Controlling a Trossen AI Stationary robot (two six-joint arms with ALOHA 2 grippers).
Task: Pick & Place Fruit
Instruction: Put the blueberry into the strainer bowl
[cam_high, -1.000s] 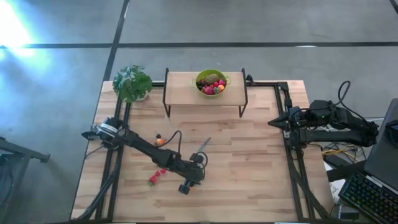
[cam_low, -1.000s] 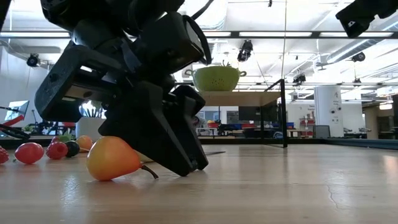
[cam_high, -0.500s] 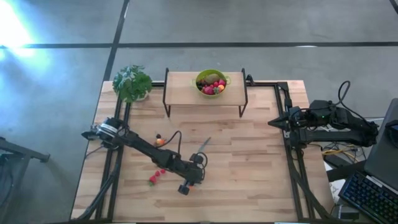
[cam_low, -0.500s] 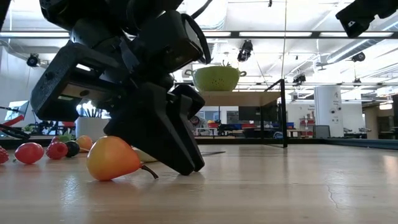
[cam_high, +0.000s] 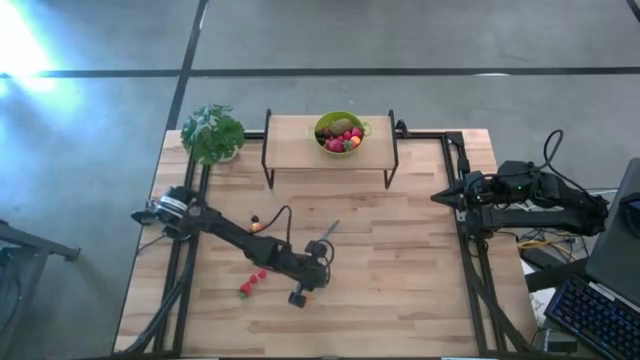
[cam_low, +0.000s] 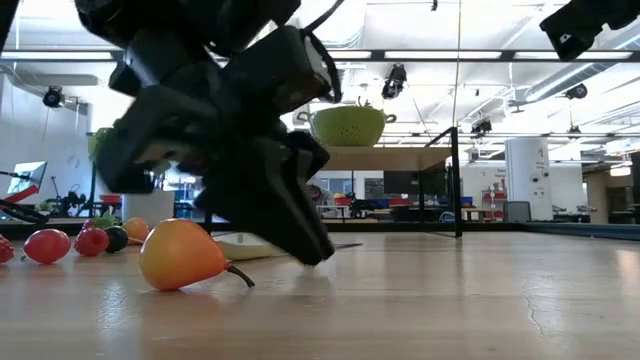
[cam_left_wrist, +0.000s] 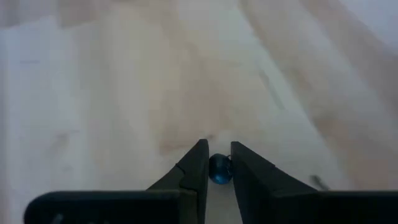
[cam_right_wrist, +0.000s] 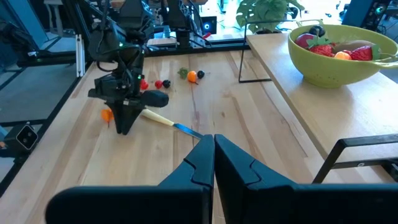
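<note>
Left tool (cam_left_wrist: 218, 167) pinches dark blue berry (cam_left_wrist: 219, 170); green bowl (cam_right_wrist: 329, 67) on shelf holds fruit (cam_right_wrist: 339, 48).

We note a pale wooden worktop (cam_high: 400, 290) of butcher-block planks. At its far edge stands a low shelf (cam_high: 300, 145) on dark legs; a potted plant (cam_high: 212, 132) sits at the far left corner. Lying directly on the boards: an orange-yellow pear-shaped fruit (cam_low: 182, 255) near the front, red fruits (cam_high: 253, 281) just left of centre, an orange and dark piece (cam_high: 256, 223) farther back, and a pale-handled knife (cam_high: 328, 232) mid-worktop.
</note>
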